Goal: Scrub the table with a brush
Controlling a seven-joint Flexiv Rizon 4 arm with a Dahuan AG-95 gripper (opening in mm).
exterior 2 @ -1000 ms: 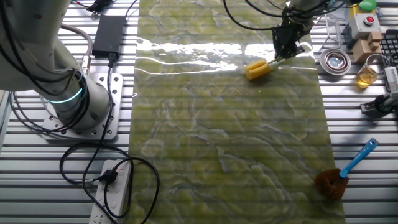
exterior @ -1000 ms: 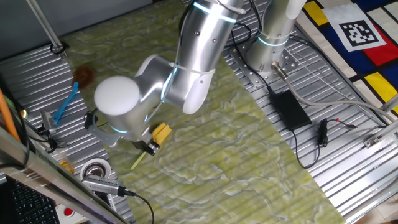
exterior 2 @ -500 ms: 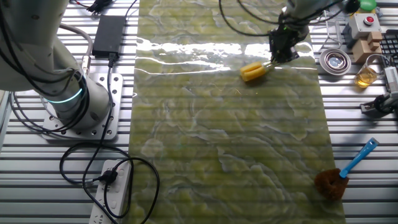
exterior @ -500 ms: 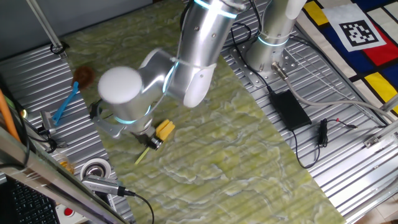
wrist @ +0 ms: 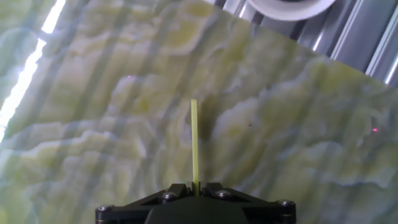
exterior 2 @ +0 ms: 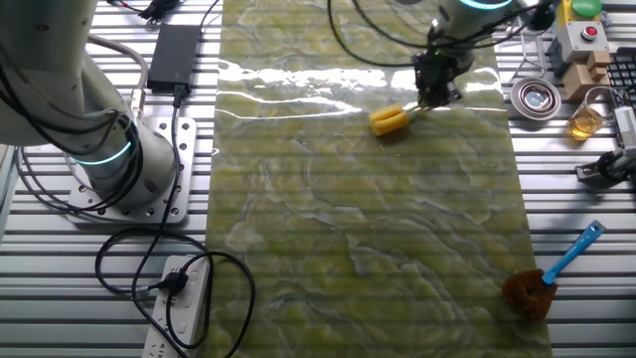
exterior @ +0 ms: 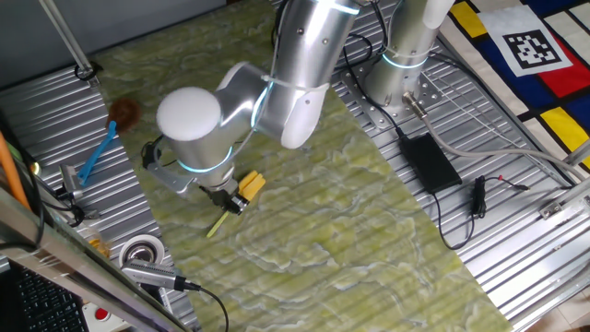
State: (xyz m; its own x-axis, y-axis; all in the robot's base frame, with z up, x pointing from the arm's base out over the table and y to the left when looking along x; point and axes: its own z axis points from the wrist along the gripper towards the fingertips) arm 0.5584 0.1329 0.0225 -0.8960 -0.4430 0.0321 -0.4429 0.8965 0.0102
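Closed tight on the thin handle of the brush [wrist: 194,140], that gripper [wrist: 194,186], jaws pinched together with the yellow-green stick poking straight out ahead over the table [wrist: 292,137]. Blocky head out of sight in the hand view, lost behind the fingers. Just past the handle tip, a white round object [wrist: 291,6] cut off at the top edge on ribbed metal.

Over to the fixed views: yellow head [exterior 2: 389,120] down on the marbled surface near its far end, long axis running slantwise from head up to the gripper [exterior 2: 431,94]. Handle mostly masked there by the dark hand. Beyond the table edge, a tape roll [exterior 2: 535,96] and an amber glass [exterior 2: 585,117]. Nearer the camera, well apart, a blue-handled brush [exterior 2: 556,268] with its brown head, untouched. Black power brick [exterior 2: 175,55] off the opposite side.
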